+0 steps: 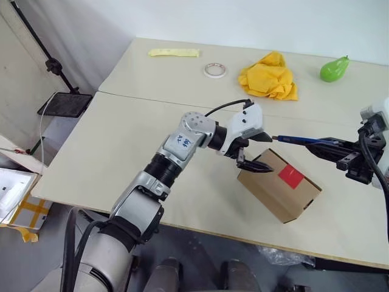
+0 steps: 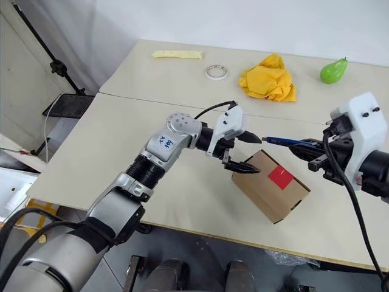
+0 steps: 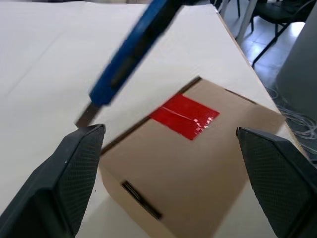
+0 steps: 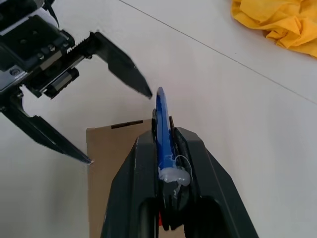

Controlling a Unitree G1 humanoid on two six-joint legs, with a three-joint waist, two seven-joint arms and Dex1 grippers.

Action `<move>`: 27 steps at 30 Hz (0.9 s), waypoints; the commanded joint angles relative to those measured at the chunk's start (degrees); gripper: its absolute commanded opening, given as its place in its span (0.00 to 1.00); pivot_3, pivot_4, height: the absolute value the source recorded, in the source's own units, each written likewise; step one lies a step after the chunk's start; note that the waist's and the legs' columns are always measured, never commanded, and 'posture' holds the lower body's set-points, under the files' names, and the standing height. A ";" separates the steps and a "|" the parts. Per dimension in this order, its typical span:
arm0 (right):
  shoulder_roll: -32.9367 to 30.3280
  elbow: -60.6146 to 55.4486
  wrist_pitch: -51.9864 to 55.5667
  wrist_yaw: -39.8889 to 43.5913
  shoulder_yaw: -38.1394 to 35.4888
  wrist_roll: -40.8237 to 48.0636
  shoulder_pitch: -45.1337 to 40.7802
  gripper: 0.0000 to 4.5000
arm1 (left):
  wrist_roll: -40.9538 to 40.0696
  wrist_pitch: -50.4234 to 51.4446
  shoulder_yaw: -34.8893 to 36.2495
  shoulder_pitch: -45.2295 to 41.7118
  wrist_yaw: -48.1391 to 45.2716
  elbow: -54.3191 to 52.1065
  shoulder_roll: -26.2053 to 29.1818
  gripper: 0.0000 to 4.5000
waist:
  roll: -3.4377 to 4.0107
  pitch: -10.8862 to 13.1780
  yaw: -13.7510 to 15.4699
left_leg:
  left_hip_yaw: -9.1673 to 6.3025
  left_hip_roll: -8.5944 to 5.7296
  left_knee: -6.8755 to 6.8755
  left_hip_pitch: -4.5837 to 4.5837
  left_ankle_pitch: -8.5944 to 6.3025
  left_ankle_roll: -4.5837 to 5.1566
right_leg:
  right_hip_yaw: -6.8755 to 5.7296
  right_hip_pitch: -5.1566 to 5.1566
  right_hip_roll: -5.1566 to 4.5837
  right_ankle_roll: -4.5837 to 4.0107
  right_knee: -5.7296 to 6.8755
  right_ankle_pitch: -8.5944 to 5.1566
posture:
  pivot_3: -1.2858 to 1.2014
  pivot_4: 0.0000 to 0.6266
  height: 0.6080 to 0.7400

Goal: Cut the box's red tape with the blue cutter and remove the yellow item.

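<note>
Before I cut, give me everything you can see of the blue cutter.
The blue cutter is a slim blue stick with a dark metal tip. The right hand is shut on its rear end. It lies roughly level above the table, tip toward the open left hand, poised just beyond the box, not touching box or red tape.

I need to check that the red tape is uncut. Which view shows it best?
The left wrist view: the red tape lies close and unobstructed on the box, a faint line running across it. Both eye views show it as a small red patch on the box top. In the right wrist view, the right gripper covers it.
</note>
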 commanded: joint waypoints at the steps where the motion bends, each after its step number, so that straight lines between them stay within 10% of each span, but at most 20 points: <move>1: -2.90 0.16 -3.59 -0.70 -2.10 1.87 1.80 0.04 | 1.49 -1.61 -0.20 -1.37 1.18 0.85 -1.47 0.81 | -0.03 0.02 0.00 | 0.00 0.01 0.00 0.00 0.00 0.00 | -0.01 0.00 0.01 0.00 -0.01 0.00 | 0.52 0.24 1.00; 12: -6.73 1.52 -6.07 3.86 -3.63 -1.55 7.15 0.04 | 3.83 4.29 -1.56 -0.21 2.69 -1.70 -2.69 0.03 | -0.08 0.05 0.00 | 0.02 0.06 0.01 0.00 0.01 0.00 | -0.01 0.00 0.04 0.00 -0.02 0.00 | 0.52 0.24 1.00; 27: -7.28 3.58 -7.22 15.44 1.65 -12.30 6.85 0.04 | 5.41 12.92 -4.88 1.64 2.57 -7.11 -2.09 0.00 | -0.08 0.05 0.00 | 0.02 0.07 0.02 0.00 0.01 0.00 | -0.01 0.00 0.05 0.00 -0.04 0.00 | 0.52 0.24 1.00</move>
